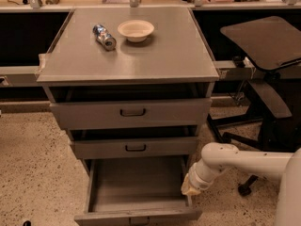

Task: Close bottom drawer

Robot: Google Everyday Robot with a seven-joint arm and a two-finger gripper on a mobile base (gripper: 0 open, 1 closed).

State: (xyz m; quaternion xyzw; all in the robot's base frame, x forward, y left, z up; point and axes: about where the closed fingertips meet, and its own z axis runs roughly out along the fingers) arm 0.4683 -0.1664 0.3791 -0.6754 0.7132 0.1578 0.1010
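Note:
The bottom drawer (136, 185) of the grey cabinet is pulled far out and shows a plain grey box inside. Its slim front (108, 217) with a small dark handle (139, 220) sits at the lower edge of the view. My gripper (189, 190) is at the end of the white arm (244, 164), which reaches in from the right. It sits low against the drawer's right side wall, near the front right corner.
The top drawer (131, 112) and middle drawer (135, 147) stand slightly open above. A can (104, 36) and a pale bowl (135, 29) lie on the cabinet top. A dark office chair (263, 46) stands close on the right. A counter runs behind.

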